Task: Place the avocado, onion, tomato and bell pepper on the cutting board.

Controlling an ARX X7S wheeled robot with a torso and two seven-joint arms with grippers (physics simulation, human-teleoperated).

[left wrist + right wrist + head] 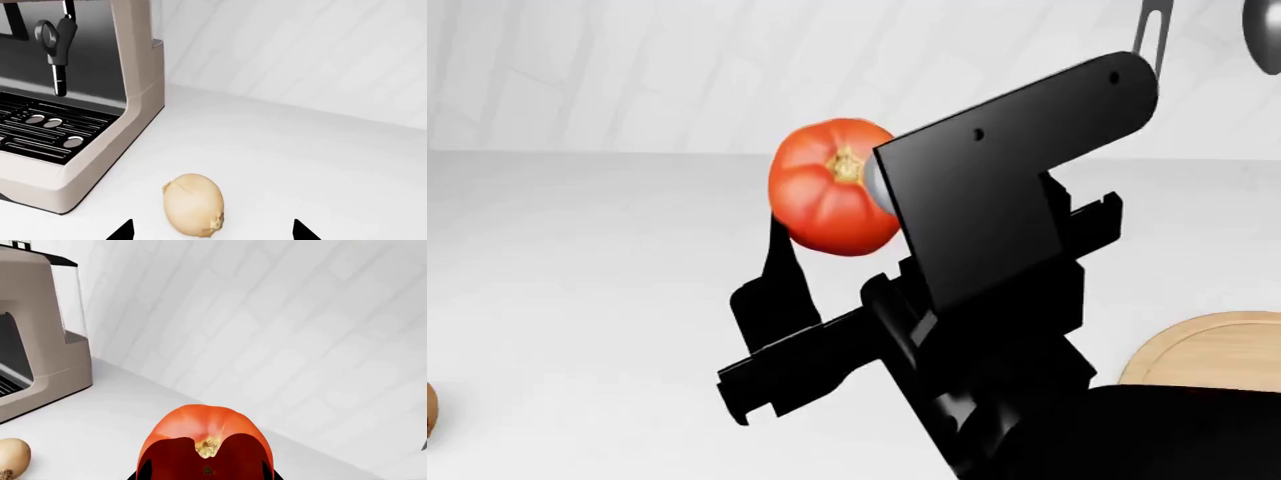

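While the tomato (831, 188) is being gripped in the right claw (827, 262) above the bench (587, 290), the cutting board (1214, 350) is waiting nearby.
The onion (193, 202) is being framed between the spread tips of the left claw (212, 231), just beside the coffee machine (73, 95), which is crowding that approach.

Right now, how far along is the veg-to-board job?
Nothing visibly done: the bare corner of the cutting board in the head view holds nothing. In hand: the right gripper holds the tomato lifted off the counter. Left: the onion lies on the counter beside the coffee machine, between the left gripper's open fingertips. Avocado and bell pepper are not in view.
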